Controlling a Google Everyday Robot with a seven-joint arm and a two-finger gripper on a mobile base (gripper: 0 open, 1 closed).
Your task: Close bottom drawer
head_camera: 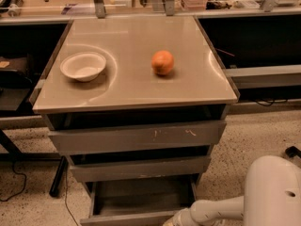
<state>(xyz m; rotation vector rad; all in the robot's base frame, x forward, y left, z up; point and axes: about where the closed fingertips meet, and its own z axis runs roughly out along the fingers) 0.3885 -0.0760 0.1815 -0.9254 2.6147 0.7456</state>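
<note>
Camera view: the bottom drawer [141, 196] stands pulled out toward 6 o'clock, with its front's long axis running from 9 to 3 o'clock. Near that front, the white arm [221, 208] ends in the gripper [170, 221], cut off by the frame edge; open or closed, I cannot tell. Above are the middle drawer front [141, 168] and the scratched drawer front [136, 136]. On the bench [131, 86], a bowl [83, 66] sits at 10 o'clock and an orange [162, 62] at 12.
</note>
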